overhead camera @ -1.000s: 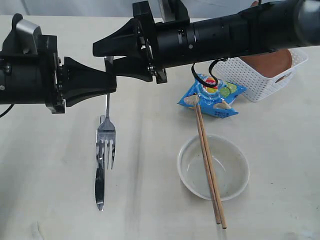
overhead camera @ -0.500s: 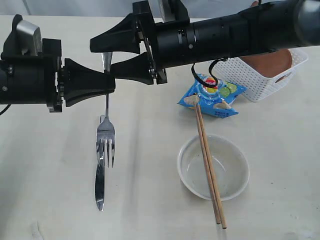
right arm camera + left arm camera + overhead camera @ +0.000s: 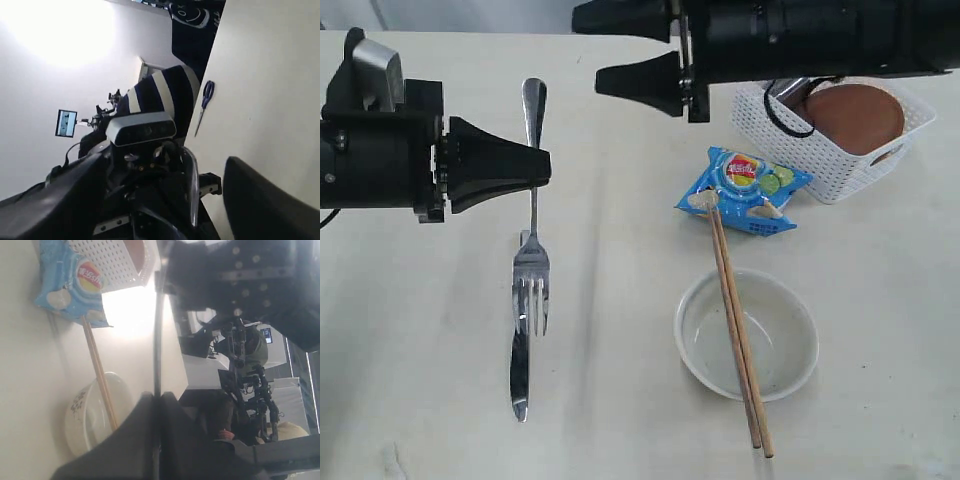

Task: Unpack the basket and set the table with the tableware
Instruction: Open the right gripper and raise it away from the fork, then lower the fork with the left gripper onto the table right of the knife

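My left gripper point(image 3: 542, 170) is shut on the steel fork point(image 3: 532, 268) at mid-handle. The fork's tines overlap the steel knife point(image 3: 520, 372), which lies on the table point(image 3: 620, 300). In the left wrist view the gripper point(image 3: 159, 396) pinches the thin handle point(image 3: 157, 335). My right gripper point(image 3: 586, 48) is open and empty, up and to the right of the fork's handle end. A white bowl point(image 3: 785, 345) carries the wooden chopsticks point(image 3: 732, 310) across it. The white basket point(image 3: 790, 140) at the back right holds the reddish-brown plate point(image 3: 855, 115).
A blue snack bag point(image 3: 745, 188) lies between basket and bowl, under the chopsticks' far ends. Blue scissors point(image 3: 202, 107) lie on the table in the right wrist view. That view also shows the left arm's wrist camera point(image 3: 142, 131) facing my right gripper point(image 3: 165, 165).
The right gripper opened off the fork's handle end and pulled back up and to the right. The fork stays in the left gripper, which has not moved.
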